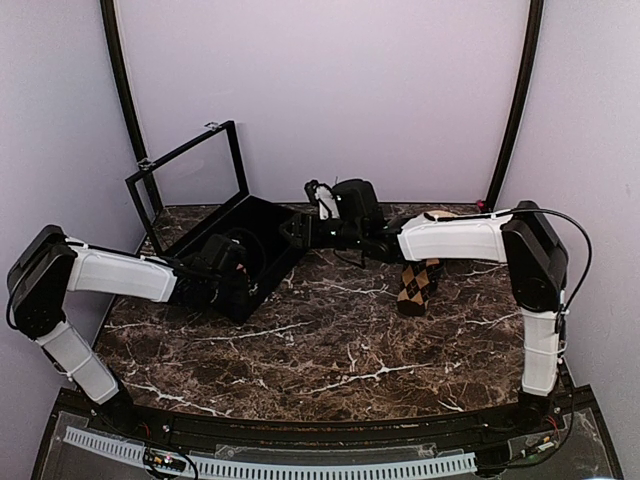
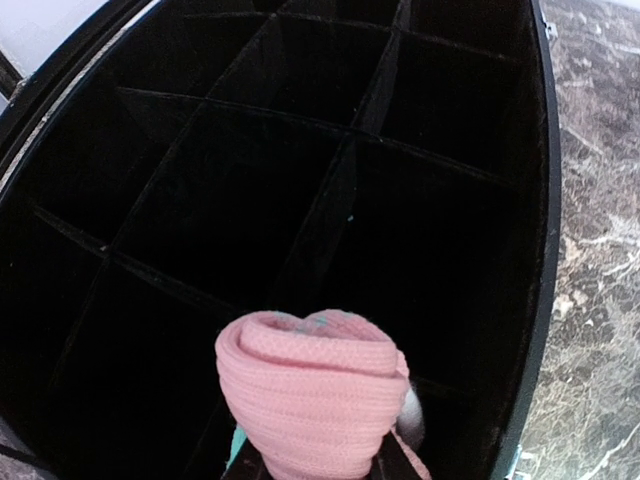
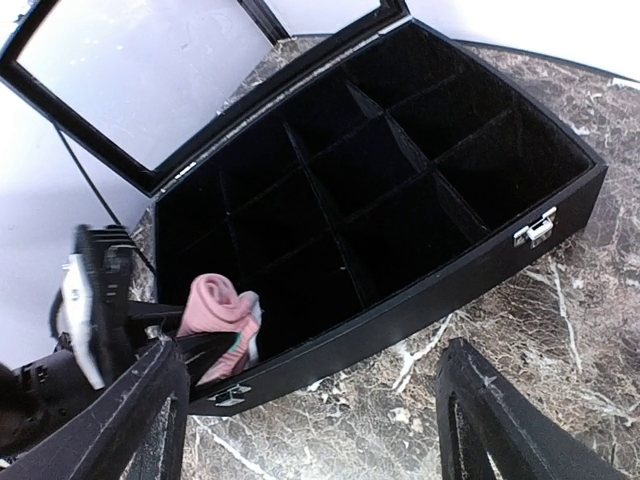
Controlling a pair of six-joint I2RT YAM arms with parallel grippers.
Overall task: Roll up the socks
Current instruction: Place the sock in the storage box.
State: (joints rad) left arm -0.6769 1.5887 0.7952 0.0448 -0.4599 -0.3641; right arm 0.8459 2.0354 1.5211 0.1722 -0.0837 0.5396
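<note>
1. My left pincer (image 1: 216,264) is clamped on the pink sock (image 2: 310,392); the jaws stand narrow, with the fabric pressed between them

2. The pink sock is wound into a tight roll. A strip of pale green and a grey patch show at the lower edge of the roll, next to my fingers

3. Directly below and ahead of this pincer lies the black box (image 2: 546,250), its inside split by dividers into square cells. The roll hangs above the cells at the front-wall end nearest my left arm; I cannot tell whether it touches a divider or a cell floor

4. My right pincer (image 3: 312,350) is spread wide, with nothing between the two fingers (image 3: 150,410)

5. Just ahead of the right pincer is the front wall of the box, with one metal latch (image 3: 535,230) ahead to the right of it and a second latch (image 3: 228,395) beside my left finger. Below the pincer is the marble table (image 3: 570,340)

6. Beyond the box, on the far side from the right pincer, the glazed lid (image 3: 200,80) stands raised on its hinge edge

7. The argyle sock (image 1: 420,286) lies flat on the table behind the right pincer, under my right forearm, well apart from the box and untouched by either pincer
</note>
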